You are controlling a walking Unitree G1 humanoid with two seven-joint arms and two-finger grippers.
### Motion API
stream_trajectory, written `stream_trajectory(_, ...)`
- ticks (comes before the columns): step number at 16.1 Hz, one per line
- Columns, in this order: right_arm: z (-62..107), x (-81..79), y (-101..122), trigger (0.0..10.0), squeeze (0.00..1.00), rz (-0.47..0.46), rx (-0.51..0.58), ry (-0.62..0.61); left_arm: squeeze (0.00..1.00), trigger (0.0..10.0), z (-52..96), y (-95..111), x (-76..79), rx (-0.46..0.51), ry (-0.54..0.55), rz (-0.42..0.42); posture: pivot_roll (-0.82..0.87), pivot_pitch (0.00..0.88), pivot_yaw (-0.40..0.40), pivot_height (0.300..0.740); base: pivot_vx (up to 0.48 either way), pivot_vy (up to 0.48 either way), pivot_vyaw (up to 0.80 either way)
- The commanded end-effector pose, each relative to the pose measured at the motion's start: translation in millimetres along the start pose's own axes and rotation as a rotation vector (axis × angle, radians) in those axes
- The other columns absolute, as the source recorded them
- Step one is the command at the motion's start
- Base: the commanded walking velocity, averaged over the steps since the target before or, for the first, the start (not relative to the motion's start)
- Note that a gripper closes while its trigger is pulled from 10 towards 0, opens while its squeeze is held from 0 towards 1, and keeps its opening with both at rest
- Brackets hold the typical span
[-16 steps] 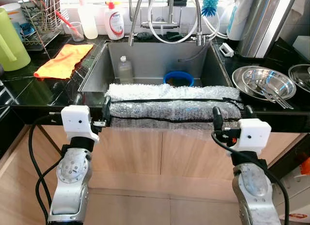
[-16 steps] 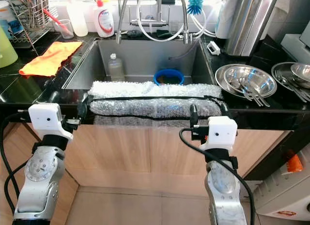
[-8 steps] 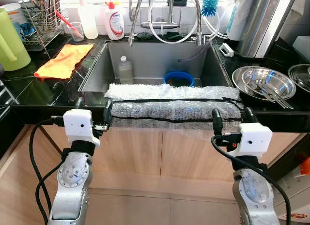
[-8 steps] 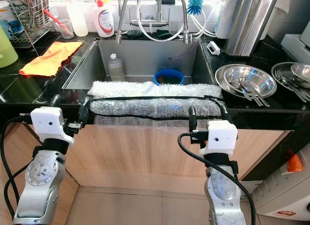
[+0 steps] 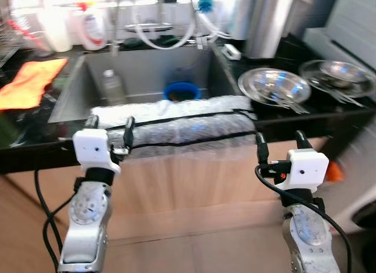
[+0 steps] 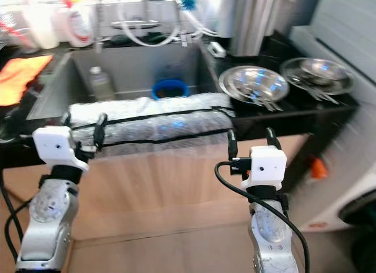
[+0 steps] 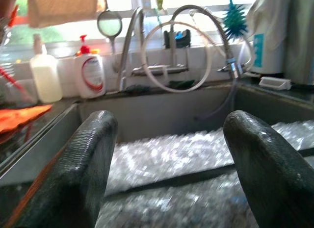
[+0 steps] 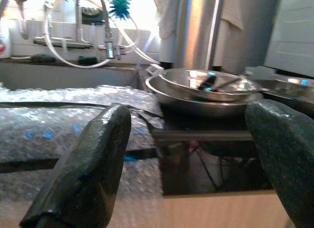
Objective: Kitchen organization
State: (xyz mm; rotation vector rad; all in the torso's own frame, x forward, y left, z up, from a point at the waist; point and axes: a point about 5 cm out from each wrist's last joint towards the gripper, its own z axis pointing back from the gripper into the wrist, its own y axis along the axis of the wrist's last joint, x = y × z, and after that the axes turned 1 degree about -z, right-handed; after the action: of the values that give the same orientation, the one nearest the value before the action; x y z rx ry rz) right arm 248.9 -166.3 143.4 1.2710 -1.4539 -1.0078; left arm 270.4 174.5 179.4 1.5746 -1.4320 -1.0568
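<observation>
Black stone counter [image 5: 35,141] runs across the head views, with a steel sink [image 5: 76,88] set into it and wooden cabinet fronts [image 5: 194,179] below. A bubble-wrap pad [image 5: 176,123] bound with black straps lies over the sink's front edge. Inside the sink stand a small bottle [image 5: 110,85] and a blue bowl [image 5: 181,90]. Steel bowls [image 5: 273,85] holding utensils sit on the counter to the right, an orange cloth [image 5: 29,82] to the left. The left gripper [image 5: 110,131] hovers before the pad's left end, the right gripper [image 5: 279,142] before the counter edge just right of the pad, both with fingers spread apart.

From the left wrist, two black fingers [image 7: 88,159] frame the pad, the faucet [image 7: 130,37] and a soap bottle [image 7: 91,76]

From the right wrist, fingers [image 8: 93,154] stand wide apart before the pad's end and the stacked bowls [image 8: 206,93]
</observation>
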Motion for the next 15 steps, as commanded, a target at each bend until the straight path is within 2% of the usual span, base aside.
stream_trajectory(1,0.0,-3.4,6,10.0,0.00,-0.006,0.017,0.012,0.00,10.0,-3.0,9,-2.3,0.035,0.012,-0.009,-0.04,0.026,0.029,0.740,0.000,0.000,-0.78)
stream_trajectory(4,-1.3,-6.7,8,10.0,0.00,-0.003,0.024,0.025,0.00,10.0,-5.5,16,1.1,0.063,-0.002,-0.013,-0.04,0.017,0.033,0.740,0.000,0.000,-0.78)
stream_trajectory(8,0.1,-6.9,6,10.0,0.00,-0.002,0.019,0.027,0.00,10.0,3.8,5,6.9,0.017,-0.019,0.000,-0.04,0.017,0.030,0.740,0.000,0.000,-0.78)
stream_trajectory(12,-8.5,-3.2,11,10.0,0.00,0.013,0.043,0.023,0.00,10.0,-2.5,4,12.3,0.019,-0.029,0.011,-0.05,0.053,0.027,0.740,0.000,0.000,-0.78)
stream_trajectory(15,-4.0,-4.9,10,10.0,0.00,0.015,0.034,0.020,0.00,10.0,-0.2,5,12.1,0.019,-0.046,-0.002,-0.04,0.068,0.039,0.740,0.000,0.000,-0.78)
